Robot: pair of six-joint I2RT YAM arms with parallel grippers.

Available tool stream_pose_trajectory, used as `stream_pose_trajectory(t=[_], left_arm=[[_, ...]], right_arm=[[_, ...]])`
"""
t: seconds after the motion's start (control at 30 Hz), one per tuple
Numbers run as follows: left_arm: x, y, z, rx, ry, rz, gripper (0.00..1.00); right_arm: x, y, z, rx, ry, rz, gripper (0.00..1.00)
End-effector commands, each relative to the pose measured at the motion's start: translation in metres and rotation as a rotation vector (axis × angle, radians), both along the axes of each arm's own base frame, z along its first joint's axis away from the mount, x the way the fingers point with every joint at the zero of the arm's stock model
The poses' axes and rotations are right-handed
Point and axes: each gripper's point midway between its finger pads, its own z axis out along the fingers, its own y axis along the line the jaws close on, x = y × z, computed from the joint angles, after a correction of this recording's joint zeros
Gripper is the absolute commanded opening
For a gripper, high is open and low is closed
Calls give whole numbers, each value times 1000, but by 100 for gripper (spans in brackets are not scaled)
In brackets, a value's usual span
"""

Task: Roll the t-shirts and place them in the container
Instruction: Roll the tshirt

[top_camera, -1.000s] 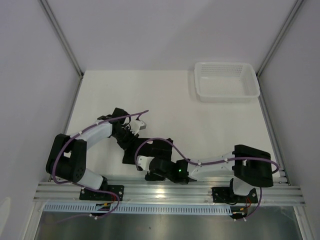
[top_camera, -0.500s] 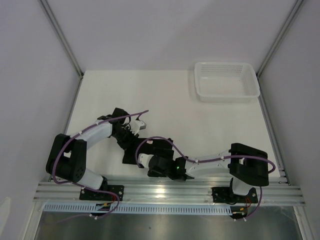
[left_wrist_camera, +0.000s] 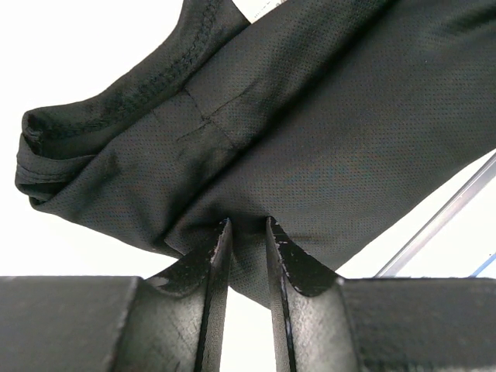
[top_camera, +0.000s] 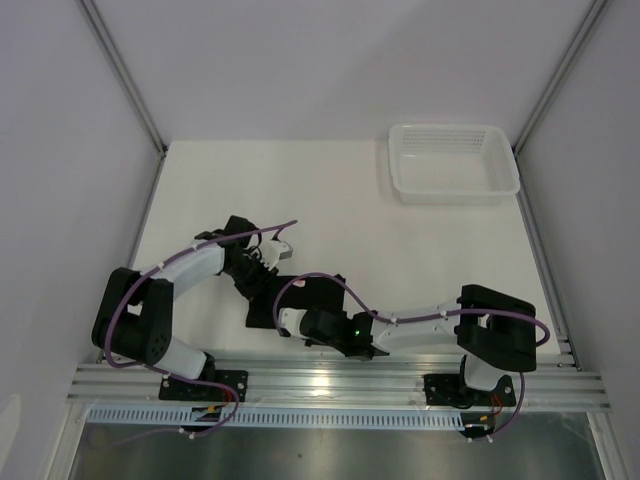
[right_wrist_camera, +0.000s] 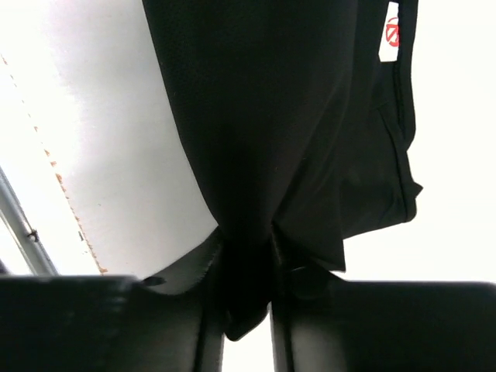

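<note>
Pinches the t-shirt (left_wrist_camera: 310, 132) narrowly in left end effector (left_wrist_camera: 246, 232) and right end effector (right_wrist_camera: 246, 256) alike, with the long axis running between them, near the front of the desk (top_camera: 400, 250).

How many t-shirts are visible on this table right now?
1. The black t-shirt lies bunched near the table's front edge, pinched by the left gripper and right gripper. The far-right white mesh basket shows none.
</note>
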Motion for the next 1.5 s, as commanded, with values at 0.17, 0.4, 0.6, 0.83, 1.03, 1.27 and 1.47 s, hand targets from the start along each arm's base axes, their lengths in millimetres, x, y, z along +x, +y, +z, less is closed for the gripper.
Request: stream_pose_trajectory(t=[0.17, 0.4, 0.6, 0.83, 1.03, 1.27, 1.47], left_arm=[[1, -12, 28, -100, -86, -108, 33], [-20, -21, 89, -228, -258, -365, 48], [-47, 4, 86, -118, -317, -613, 52], [-63, 22, 88, 27, -525, -851, 76], [-62, 6, 59, 92, -659, -893, 82], [-58, 2, 33, 123, -568, -825, 81], [-51, 6, 25, 176, -505, -795, 61]], right_arm=[[-18, 5, 1, 47, 138, 56, 0], [-39, 9, 9, 164, 335, 100, 0], [-47, 13, 21, 259, 475, 127, 0], [-43, 17, 27, 334, 590, 103, 0], [-36, 18, 29, 375, 643, 49, 0], [-36, 23, 41, 427, 669, 51, 0], [-31, 22, 42, 422, 674, 46, 0]])
